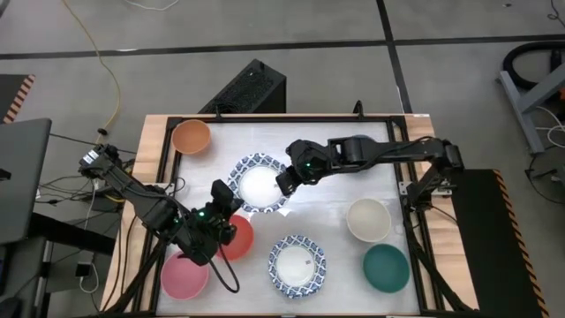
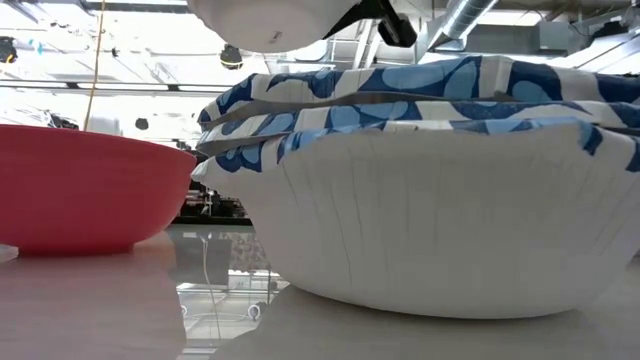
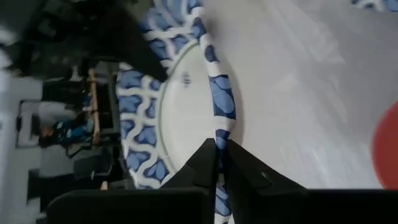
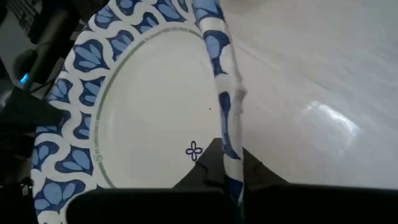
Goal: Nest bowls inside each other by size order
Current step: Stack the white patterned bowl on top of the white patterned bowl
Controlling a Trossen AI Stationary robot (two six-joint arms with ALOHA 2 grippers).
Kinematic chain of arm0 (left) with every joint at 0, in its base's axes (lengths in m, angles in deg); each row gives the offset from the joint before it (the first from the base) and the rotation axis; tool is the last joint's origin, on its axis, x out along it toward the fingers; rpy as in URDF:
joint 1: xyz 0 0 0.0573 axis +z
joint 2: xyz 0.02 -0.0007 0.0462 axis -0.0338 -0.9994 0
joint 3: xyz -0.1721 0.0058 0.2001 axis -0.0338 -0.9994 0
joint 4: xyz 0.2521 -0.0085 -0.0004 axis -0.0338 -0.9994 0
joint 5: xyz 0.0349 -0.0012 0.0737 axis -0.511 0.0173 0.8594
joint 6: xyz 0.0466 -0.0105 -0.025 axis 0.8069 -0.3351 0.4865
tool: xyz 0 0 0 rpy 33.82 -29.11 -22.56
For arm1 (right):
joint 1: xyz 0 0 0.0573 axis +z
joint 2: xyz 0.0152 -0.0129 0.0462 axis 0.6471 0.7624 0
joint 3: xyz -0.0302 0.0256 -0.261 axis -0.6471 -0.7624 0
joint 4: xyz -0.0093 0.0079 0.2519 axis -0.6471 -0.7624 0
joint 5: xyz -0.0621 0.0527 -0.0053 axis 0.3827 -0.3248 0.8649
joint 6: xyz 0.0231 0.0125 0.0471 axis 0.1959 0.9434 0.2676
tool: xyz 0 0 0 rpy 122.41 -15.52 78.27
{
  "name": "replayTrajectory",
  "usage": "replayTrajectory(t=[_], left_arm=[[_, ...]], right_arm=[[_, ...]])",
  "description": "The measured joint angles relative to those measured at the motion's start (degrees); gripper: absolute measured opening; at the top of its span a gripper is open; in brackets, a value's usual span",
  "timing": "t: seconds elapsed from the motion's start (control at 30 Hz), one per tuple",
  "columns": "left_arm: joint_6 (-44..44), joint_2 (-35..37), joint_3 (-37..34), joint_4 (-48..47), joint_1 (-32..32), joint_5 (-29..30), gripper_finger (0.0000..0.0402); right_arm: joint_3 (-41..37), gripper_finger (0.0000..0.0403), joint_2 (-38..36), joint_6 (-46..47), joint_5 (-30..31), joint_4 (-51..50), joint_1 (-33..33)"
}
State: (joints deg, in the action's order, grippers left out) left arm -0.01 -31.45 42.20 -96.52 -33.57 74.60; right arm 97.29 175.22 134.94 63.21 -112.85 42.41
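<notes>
A white bowl with a blue patterned rim (image 1: 258, 184) is held at mid-table between my two grippers. Its white underside (image 2: 270, 25) shows high in the low view, clear of the table. My left gripper (image 1: 231, 196) is shut on the bowl's left, near side. My right gripper (image 1: 284, 183) is shut on its right side. Another blue-rimmed bowl (image 1: 297, 263) sits near the front; in the low view it shows as a nest of several such bowls (image 2: 440, 200). The orange (image 1: 191, 136), red (image 1: 237, 237), pink (image 1: 184, 275), cream (image 1: 368, 219) and teal (image 1: 386, 268) bowls rest on their bases. A blue bowl shows in part, mostly hidden by my right arm. My left gripper pinches the bowl's patterned rim (image 3: 222, 127) between its two fingers, one inside the bowl and one outside. It comes from the table's left and near side. The bowl is lifted clear of the table. My right gripper pinches the patterned rim (image 4: 231, 140) on the opposite side, one finger inside the bowl and one outside. It comes from the table's right. The bowl hangs between both grippers, off the table.
The red bowl lies close under my left arm, and the pink bowl sits just in front of it. The table's wooden frame (image 1: 159, 168) runs along the left edge. A black box (image 1: 252, 88) stands beyond the far edge.
</notes>
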Motion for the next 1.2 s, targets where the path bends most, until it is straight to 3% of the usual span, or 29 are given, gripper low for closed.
replayTrajectory(t=[0.3,0.53,0.77,0.9,1.07,1.2], left_arm=[[-11.68,0.04,6.75,0.15,-0.99,3.81,0.0077],[-24.52,0.37,14.68,-8.17,-1.54,3.81,0.0123],[-43.06,2.59,16.04,-13.54,-2.91,3.74,0.013],[-52.17,4.5,16.04,-13.51,-5.89,3.91,0.013],[-56.32,5.14,16.06,-13.08,-9.93,6.56,0.013],[-57.91,5.14,16.06,-13.08,-11.59,8.03,0.013]], right_arm=[[0.0,0.0005,-0.04,2.17,5.11,-4.13,0.77],[0.0,0.0004,-0.04,4.99,11.5,-8.91,3.15],[0.02,0.0003,-0.04,13.04,13.5,-15.64,10.6],[0.02,0.0003,-0.17,19.86,17.97,-20.76,16.72],[0.0,0.0003,-3.91,19.41,20.2,-21.98,22.14],[0.0,0.0002,-9.68,15.03,22.46,-22.51,22.63]])
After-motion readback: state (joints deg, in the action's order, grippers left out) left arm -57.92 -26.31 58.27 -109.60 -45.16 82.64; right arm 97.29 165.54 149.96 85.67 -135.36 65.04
